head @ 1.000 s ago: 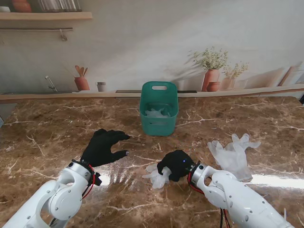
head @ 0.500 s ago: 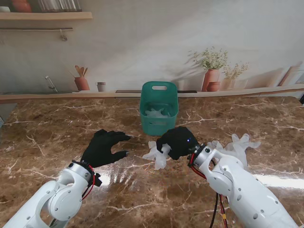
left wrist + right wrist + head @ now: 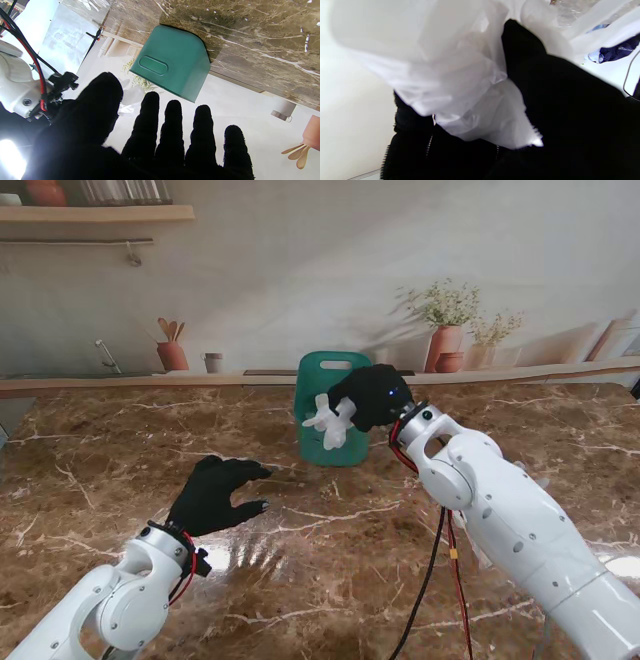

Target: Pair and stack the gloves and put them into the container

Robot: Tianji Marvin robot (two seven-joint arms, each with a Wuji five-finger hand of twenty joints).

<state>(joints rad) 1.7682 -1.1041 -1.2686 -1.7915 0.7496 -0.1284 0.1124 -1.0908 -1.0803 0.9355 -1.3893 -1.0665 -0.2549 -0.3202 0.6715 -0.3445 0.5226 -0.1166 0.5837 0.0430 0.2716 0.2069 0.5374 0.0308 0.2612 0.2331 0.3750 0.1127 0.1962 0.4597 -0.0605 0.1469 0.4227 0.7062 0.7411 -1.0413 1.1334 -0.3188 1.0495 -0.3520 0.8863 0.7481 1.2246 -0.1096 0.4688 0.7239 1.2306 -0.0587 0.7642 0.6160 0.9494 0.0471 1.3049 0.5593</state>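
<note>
My right hand [image 3: 372,395], in a black cover, is shut on a clear plastic glove [image 3: 329,420] and holds it in the air in front of the green container [image 3: 318,442]. The right wrist view is filled by that crumpled glove [image 3: 460,82] pinched between black fingers [image 3: 527,62]. My left hand [image 3: 216,492] rests open over the table at the left, fingers spread, holding nothing. Its wrist view shows the spread fingers [image 3: 172,125] with the container [image 3: 172,62] beyond them. The right arm hides part of the table on the right.
The marble table [image 3: 330,550] runs back to a ledge [image 3: 120,385] along the wall. Black and red cables [image 3: 440,570] hang from the right arm. A sliver of clear plastic [image 3: 478,552] shows beside the right forearm.
My right hand has lifted the plastic glove off the table and carried it away from me, up to the container's front. The right arm now covers the gloves at the right. My left hand has stayed put.
</note>
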